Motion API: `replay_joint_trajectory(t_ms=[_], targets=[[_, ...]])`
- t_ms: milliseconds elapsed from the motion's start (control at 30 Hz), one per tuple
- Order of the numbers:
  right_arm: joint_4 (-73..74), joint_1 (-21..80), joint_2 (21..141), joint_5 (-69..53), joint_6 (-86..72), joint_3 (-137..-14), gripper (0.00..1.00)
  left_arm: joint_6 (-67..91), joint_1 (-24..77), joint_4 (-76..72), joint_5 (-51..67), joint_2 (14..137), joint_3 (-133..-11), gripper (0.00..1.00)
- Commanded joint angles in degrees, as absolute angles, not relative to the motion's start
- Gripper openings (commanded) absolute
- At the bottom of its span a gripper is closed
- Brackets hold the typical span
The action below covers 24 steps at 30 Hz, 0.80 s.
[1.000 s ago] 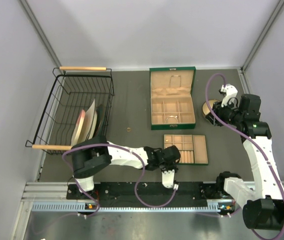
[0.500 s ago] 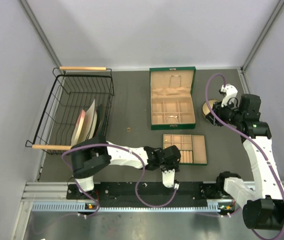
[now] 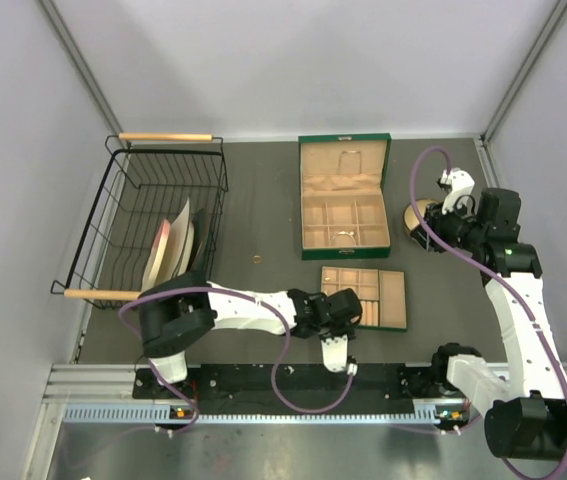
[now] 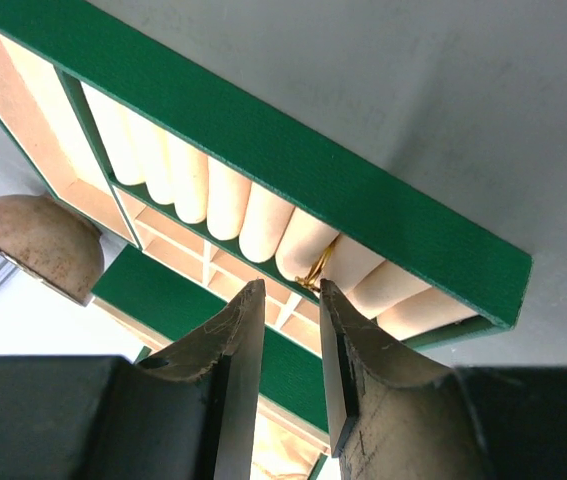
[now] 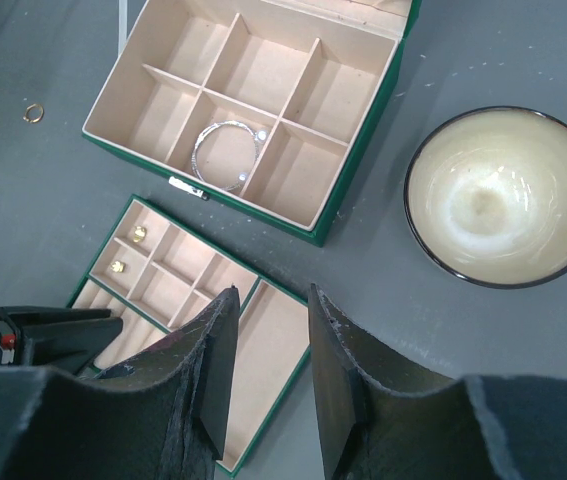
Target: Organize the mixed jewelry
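Note:
The mixed jewelry is scattered. A gold ring (image 4: 318, 272) sits wedged between the cream rolls of the small green tray (image 3: 395, 300), just past the fingertips of my left gripper (image 4: 291, 290). That gripper (image 3: 347, 313) is open with nothing between its fingers. Two gold studs (image 5: 139, 233) lie in the tray's small compartments. Another gold ring (image 3: 258, 259) lies loose on the table left of the green jewelry box (image 3: 344, 248). My right gripper (image 5: 268, 295) hangs open and empty, high over the glazed bowl.
A silver bracelet (image 5: 225, 155) lies in one box compartment. A glazed bowl (image 5: 503, 195) stands right of the box, under the right arm. A black wire basket (image 3: 153, 225) with plates stands at the left.
My left gripper has opened and let go of the gold ring, which now rests between the rolls. The small tray has slid slightly to the left. The right arm has not moved.

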<state>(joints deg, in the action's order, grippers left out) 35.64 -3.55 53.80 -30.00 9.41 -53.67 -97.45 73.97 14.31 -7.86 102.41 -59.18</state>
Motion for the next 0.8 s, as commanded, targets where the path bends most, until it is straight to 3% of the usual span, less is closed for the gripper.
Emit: replay_joint_trajectory(t_ms=[0,333,767], targets=[[34.8,-4.04,53.96,-30.06,9.58,-53.88,0.35,-96.86,73.92,16.43,-8.79,99.23,-61.87,0.34],[34.81,-4.13,54.4,-30.06,9.58,-53.79,0.35,-89.57,74.27,24.67,-8.96,97.74,-69.68,0.35],[34.89,-4.13,55.11,-33.05,10.63,-53.26,0.37,-49.61,67.69,53.51,-8.45,94.31,-87.71,0.35]])
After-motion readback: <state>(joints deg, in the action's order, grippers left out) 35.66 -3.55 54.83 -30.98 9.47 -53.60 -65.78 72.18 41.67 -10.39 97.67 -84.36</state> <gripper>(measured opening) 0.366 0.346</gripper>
